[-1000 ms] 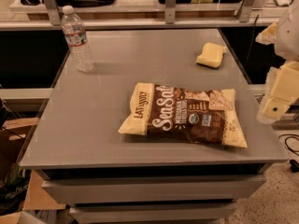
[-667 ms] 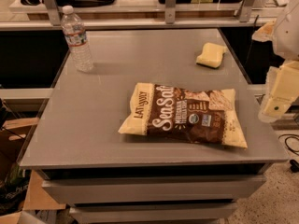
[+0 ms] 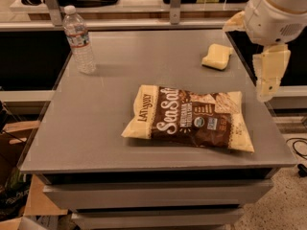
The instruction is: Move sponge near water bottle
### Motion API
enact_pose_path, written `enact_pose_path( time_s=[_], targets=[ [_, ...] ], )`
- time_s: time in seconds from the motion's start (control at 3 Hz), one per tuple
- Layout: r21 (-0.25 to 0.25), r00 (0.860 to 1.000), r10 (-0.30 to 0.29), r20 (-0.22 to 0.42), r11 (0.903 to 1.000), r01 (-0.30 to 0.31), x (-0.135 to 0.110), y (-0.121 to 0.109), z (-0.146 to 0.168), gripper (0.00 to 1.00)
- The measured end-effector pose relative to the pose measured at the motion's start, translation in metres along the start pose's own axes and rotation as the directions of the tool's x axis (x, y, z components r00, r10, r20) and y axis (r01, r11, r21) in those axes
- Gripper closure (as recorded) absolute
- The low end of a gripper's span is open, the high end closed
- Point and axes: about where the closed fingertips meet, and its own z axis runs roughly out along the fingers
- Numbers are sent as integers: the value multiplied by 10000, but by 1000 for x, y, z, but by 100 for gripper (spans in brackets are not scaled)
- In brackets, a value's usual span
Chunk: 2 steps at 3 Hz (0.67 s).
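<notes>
At the back right of the gray table [image 3: 124, 90], close to the edge: sponge [image 3: 217, 56], pale yellow, lying flat, touching nothing else. Far over at the back left corner: water bottle [image 3: 79, 40], standing up, white cap on top, well apart from the sponge. Between the two, only bare table. Nearer the front, in the middle: big brown chip bag [image 3: 189, 116], lying flat, not on the straight way from sponge to bottle. Up off the right side of the table, just past the sponge: gripper [image 3: 267, 80], hanging in the air, pointing down, touching nothing. Wide open. Holds nothing, as far as can be seen. Looks like the very start of the job, with the sponge not yet picked up. Lots of ways to go wrong from here. Sits very close to the edge, so easy to knock off onto the floor with a bump from the side. Soft and squishy too, so could squash flat or slip out of a weak hold. Could hit the hard table by coming down too far. Could catch the top of the chip bag by swinging too low and too near the front. More care needed over by the bottle: tall, thin and light, so easy to tip over with one small push, and then quick to roll away. Best to set the sponge down just beside the bottle, not against it.
</notes>
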Motion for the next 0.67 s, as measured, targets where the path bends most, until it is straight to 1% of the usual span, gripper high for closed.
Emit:
enact_pose_path(
  time_s=[0.33,0.67],
  targets=[
    [330,9916,-1204,-475,9920,1220,-2,-58,14,0],
    [377,9916,-1204,-474,9918,1223,-2,-59,14,0]
  ],
)
